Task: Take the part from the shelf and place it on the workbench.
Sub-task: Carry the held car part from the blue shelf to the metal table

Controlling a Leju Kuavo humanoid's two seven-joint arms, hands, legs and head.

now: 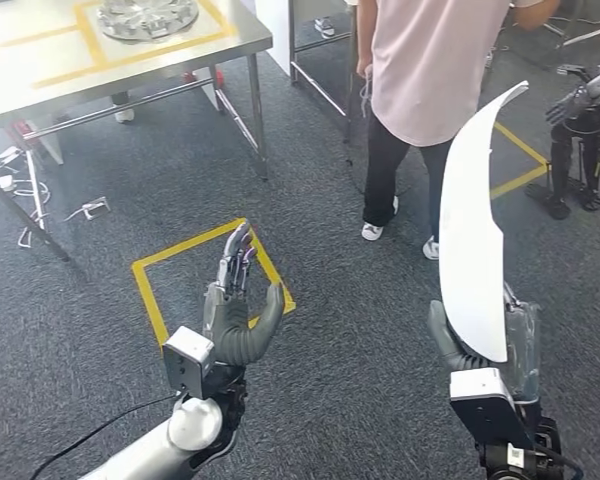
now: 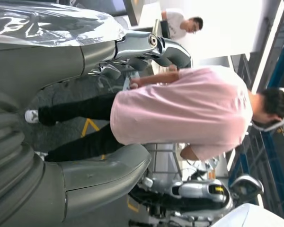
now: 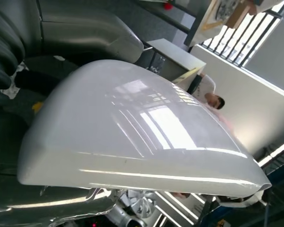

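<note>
Person (image 1: 425,70) beside yellow floor square (image 1: 150,290)

My head camera looks forward and down from high up at the grey carpet (image 1: 342,330), arms entering from below. Each wrist camera sits close behind its own hand, turned sideways. The left wrist and head views share the person in the pink shirt (image 1: 433,60) (image 2: 183,111), standing near.

Right hand (image 1: 482,352) holding curved glossy white panel part (image 1: 471,225) upright.
Left hand (image 1: 236,300) empty, fingers spread, above yellow tape floor square (image 1: 147,297); person in pink shirt (image 1: 431,60) beyond.
</note>
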